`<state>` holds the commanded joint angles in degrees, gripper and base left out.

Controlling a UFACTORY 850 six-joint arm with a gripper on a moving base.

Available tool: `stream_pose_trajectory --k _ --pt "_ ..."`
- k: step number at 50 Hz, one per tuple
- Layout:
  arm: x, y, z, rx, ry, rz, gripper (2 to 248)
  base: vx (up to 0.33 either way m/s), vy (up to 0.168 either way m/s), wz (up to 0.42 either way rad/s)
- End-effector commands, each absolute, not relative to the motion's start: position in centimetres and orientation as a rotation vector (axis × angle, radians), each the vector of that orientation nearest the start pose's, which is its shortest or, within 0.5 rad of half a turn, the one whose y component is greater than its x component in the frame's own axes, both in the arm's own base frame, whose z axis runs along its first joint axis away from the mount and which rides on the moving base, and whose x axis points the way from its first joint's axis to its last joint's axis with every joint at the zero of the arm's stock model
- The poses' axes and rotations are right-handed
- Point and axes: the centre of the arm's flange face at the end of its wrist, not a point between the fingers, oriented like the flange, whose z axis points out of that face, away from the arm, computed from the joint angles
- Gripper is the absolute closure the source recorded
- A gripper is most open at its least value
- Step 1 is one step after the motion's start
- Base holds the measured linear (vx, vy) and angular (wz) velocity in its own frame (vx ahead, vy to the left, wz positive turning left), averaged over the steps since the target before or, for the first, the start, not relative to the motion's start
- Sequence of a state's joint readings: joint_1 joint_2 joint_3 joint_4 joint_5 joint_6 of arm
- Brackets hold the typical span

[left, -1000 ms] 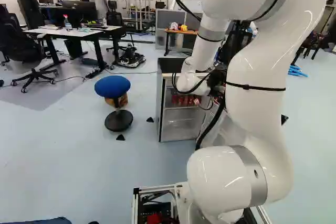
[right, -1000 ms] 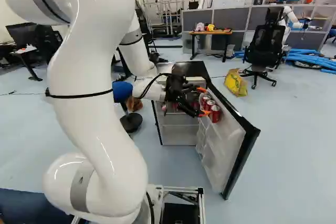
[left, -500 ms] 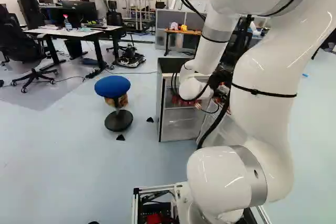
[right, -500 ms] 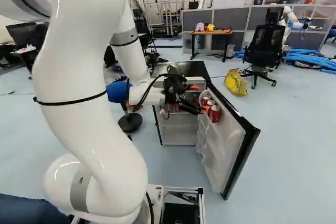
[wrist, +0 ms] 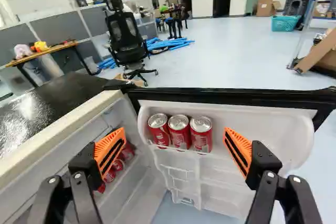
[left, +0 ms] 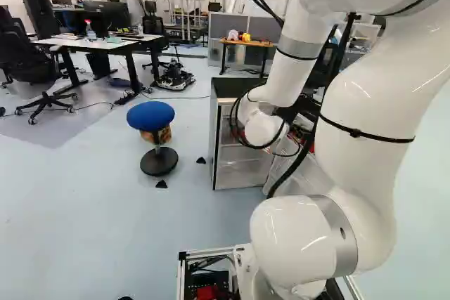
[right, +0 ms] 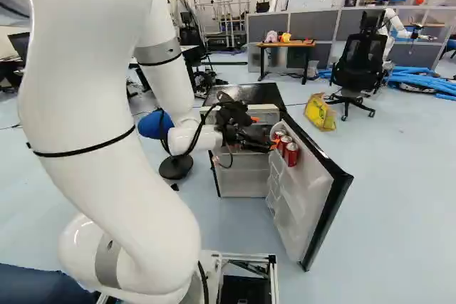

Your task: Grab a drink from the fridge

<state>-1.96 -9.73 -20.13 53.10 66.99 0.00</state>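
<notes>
Right base view shows the fridge (right: 249, 95) on pale floor (right: 399, 204), desk (right: 285, 44) beyond.

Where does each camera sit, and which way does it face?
Left base view: on the base, behind the arm to its left, facing ahead and slightly down at the fridge; the arm fills the right, its lowest joint at the foot.
Right base view: behind the arm to its right, facing likewise; the arm fills the left.
Wrist view: on the wrist, looking along the open gripper, both fingers showing, towards the open door.
Right base and wrist views share three red cans in that door.
</notes>
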Motion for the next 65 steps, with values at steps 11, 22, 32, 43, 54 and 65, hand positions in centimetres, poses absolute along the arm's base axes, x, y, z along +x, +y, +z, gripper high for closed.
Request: stream_pose_trajectory --k 11,22,32,43,54,65 --pt "33.0 -7.2 32.1 -2.628 1.296 -2.003 3 0.000 0.000 0.000" --pt "31.6 -6.5 31.0 -2.697 1.103 -1.953 3 0.000 0.000 0.000" --pt "31.0 -5.8 30.1 -2.743 0.929 -1.900 3 0.000 0.000 0.000" --pt "31.7 -5.0 28.9 -2.773 0.742 -1.841 3 0.000 0.000 0.000" --pt "32.3 -4.1 27.8 -2.788 0.563 -1.777 3 0.000 0.000 0.000" --pt "32.9 -3.2 26.6 -2.790 0.390 -1.707 3 0.000 0.000 0.000"
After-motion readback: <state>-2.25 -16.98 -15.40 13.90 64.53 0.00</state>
